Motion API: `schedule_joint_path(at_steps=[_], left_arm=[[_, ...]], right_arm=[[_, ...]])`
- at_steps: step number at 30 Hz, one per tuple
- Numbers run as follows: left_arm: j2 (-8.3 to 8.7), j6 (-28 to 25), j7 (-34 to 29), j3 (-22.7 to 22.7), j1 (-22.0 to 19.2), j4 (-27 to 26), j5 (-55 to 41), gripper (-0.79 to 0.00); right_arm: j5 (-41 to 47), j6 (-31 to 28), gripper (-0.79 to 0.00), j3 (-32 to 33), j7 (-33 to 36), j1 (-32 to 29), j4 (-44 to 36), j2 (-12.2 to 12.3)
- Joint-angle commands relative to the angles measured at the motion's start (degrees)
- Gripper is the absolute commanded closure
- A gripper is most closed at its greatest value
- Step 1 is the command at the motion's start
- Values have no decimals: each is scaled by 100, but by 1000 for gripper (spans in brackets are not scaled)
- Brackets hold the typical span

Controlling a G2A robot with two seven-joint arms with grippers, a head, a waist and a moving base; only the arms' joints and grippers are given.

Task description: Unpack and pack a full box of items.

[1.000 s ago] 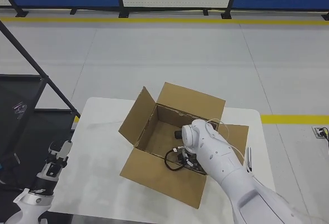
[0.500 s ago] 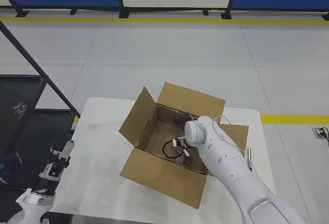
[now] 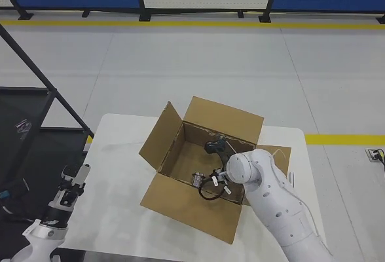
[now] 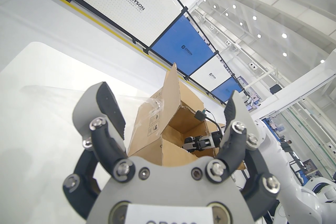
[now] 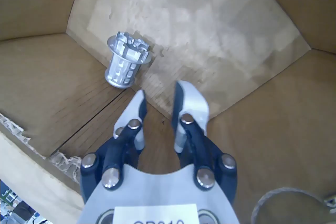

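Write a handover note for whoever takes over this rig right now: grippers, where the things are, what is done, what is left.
Left gripper: open, empty, at the left edge of the table, facing the cardboard box.
Right gripper: open, empty, down inside the box, close to the metal part without touching it.
Part: lies tilted on the box floor at the foot of a side wall.
Box: on the table, flaps open.
Done: the box is open and the right gripper is inside it.
Left: grip the part, lift it out, then repack. I cannot tell what else is in the box.
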Motion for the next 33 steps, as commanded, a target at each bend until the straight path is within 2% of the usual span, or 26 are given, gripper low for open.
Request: schedule_joint_path(at_steps=[1,11,18,25,33], left_arm=[[1,11,-7,2,-18,18,6,-785],[7,55,-3,-53,-70,62,-41,-785],[11,59,-12,-114,-81,99,-124,-785],[13,43,-19,-128,-90,124,-145,-785],[12,8,-4,-133,-51,114,-130,-785]], right_arm=[[71,43,-785,-99,-45,107,108,-39],[991,243,-785,-604,-277,847,1207,-363],[1331,953,-785,-983,-548,1418,2417,-673],[1814,936,-785,-1078,-824,1704,3420,-892],[2178,734,-785,-1058,-895,1883,4241,-1020]])
